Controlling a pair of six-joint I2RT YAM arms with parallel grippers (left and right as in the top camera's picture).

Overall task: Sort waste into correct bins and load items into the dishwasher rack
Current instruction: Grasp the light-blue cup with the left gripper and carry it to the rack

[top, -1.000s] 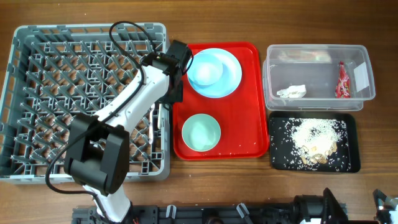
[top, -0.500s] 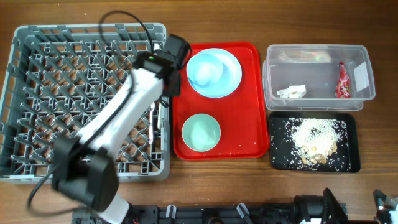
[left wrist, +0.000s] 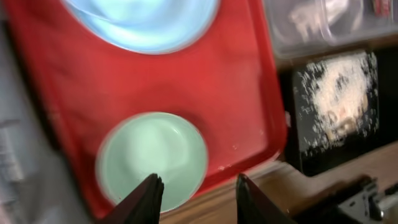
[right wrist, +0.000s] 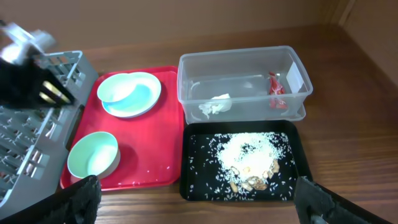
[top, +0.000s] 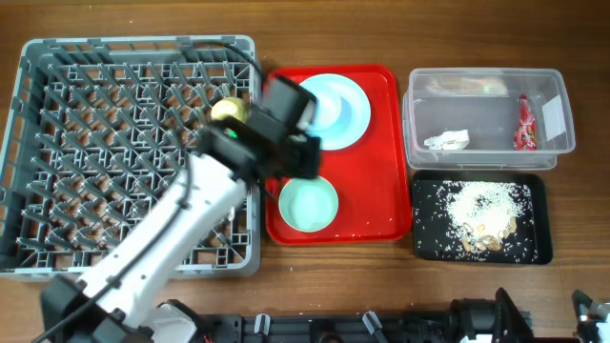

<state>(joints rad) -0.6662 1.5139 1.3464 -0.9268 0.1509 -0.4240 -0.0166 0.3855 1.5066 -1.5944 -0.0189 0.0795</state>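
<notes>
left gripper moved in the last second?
Yes. In overhead, the left gripper rose from the rack's right edge and went right, over the red tray.

A glossy red rectangular plastic serving tray point(top: 381, 181) with a raised rim and rounded corners lies flat on the brown wood-grain table point(top: 381, 272), mid-view overhead, its long sides running 12 to 6 o'clock.
</notes>
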